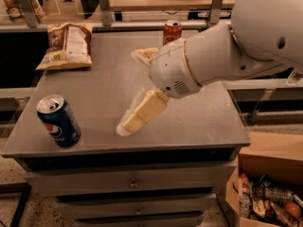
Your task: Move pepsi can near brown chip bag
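The pepsi can [59, 121], dark blue with a silver top, stands upright at the front left corner of the grey table [199, 122]. The brown chip bag [67, 45] lies flat at the back left corner. My gripper [128, 92] hangs over the middle of the table, to the right of the pepsi can and apart from it. Its cream fingers [142, 111] are spread open and hold nothing. The big white arm reaches in from the upper right.
A red Coca-Cola can [171, 31] stands at the back edge, partly behind the arm. A cardboard box [265, 193] of snacks sits on the floor at the lower right. Drawers run below the tabletop. A rail and shelf stand behind the table.
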`<state>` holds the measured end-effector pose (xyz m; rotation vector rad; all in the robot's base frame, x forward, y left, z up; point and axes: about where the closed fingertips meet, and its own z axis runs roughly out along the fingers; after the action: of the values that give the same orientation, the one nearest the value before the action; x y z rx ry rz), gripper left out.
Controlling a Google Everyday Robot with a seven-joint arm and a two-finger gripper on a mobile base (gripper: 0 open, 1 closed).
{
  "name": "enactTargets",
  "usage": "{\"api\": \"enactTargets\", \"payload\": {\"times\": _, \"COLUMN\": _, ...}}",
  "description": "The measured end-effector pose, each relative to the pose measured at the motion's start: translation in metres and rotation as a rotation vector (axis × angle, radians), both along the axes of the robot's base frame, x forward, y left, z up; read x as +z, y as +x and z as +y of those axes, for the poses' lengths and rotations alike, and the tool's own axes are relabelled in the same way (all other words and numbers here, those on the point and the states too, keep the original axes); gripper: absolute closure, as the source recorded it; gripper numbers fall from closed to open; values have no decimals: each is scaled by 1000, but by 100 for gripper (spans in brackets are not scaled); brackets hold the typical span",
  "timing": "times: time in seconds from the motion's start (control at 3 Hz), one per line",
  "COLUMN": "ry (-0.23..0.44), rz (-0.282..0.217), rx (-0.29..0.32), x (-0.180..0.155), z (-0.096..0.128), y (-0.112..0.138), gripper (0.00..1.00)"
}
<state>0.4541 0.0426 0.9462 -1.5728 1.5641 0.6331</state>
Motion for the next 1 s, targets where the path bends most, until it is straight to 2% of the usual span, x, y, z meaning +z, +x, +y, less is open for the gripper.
{"api": "enactTargets", "payload": {"times": 0.67, "ry": 69, "rz": 19, "rx": 171, "x": -17, "z": 78, "y": -22, "gripper": 0}}
{"api": "enactTargets", "payload": {"times": 1.0, "ry": 99, "rz": 31, "rx": 217, "x": -25, "z": 105, "y": -27, "gripper": 0}}
